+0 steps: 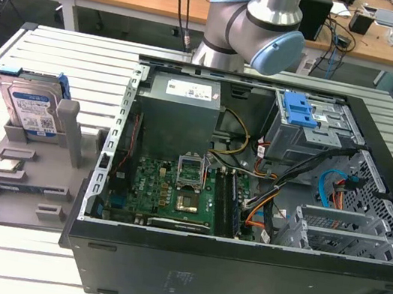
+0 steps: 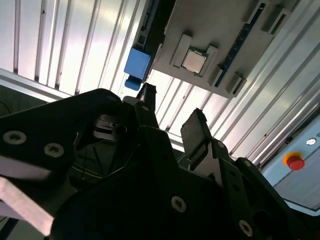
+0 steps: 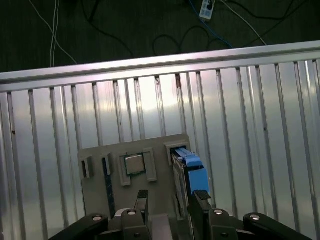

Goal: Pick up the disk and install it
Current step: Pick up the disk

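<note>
Disk (image 1: 32,107) stands upright on its edge in a slot of the grey holder (image 1: 22,185), label facing the camera and blue frame round its edges. It is at the exterior view's left, on the slatted metal desk (image 1: 68,56) just beside the open computer case (image 1: 235,276). In the first wrist view the disk (image 3: 191,172) is seen edge-on from above, blue frame up, at one end of the holder (image 3: 100,195). A small square silver chip (image 3: 134,164) sits in a recess of the same holder, near the disk but not touching it. Pincer (image 3: 171,200) hangs over the holder, fingers (image 3: 142,199) spread apart with nothing between them, so it is released and not touching the disk. The second wrist view shows the pincer (image 2: 172,117) the same way, with the chip (image 2: 194,60) beyond it. Robot arm (image 1: 257,20) is at the far side of the case. Inside the case, a grey metal cage (image 1: 304,139) with a blue latch (image 1: 300,110) is at the far corner on the exterior view's right, well apart from the disk.
</note>
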Available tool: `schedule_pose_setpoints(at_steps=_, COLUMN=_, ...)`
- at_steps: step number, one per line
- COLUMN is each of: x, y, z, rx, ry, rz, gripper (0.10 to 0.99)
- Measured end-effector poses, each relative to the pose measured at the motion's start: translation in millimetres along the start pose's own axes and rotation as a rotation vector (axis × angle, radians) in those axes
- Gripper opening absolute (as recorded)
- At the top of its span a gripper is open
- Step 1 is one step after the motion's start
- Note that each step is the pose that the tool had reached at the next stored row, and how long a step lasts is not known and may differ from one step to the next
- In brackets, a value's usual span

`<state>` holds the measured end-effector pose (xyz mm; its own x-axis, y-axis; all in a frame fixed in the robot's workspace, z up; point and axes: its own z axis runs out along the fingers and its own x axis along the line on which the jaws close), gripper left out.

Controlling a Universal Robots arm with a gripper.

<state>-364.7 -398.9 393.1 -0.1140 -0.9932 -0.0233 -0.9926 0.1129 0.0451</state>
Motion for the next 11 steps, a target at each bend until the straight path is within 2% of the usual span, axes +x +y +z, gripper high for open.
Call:
schedule_pose_setpoints(at_steps=4, x=-0.5, y=0.0, z=0.0, rx=0.0, ry=0.0, rz=0.0, gripper=0.482)
schedule_pose_setpoints(at_steps=11, x=-17.3, y=1.4, z=0.5, rx=0.0, ry=0.0, rz=-0.001, gripper=0.482)
